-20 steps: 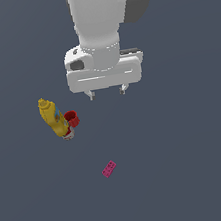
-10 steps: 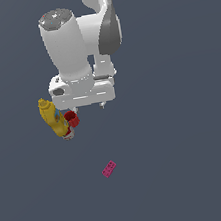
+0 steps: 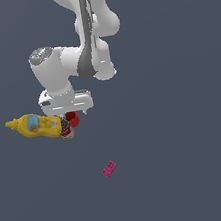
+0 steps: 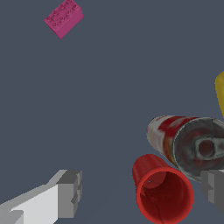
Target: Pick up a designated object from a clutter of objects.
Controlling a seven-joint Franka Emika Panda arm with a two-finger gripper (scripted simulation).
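Between my spread fingers stands the small tapered red plastic cup (image 4: 163, 194), upright and touching the dark-topped metal can with the red label (image 4: 188, 144); the yellow mustard bottle (image 3: 35, 126) lies just beyond them. My gripper (image 4: 142, 194) is wide apart and grips nothing. I judge the approach nearly done; descending, closing and lifting remain. The flat pink studded brick (image 3: 109, 169) sits well apart.

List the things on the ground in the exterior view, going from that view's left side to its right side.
Yellow bottle → can → red cup → pink brick. The can and the cup stand very close together, so their order is only slight.
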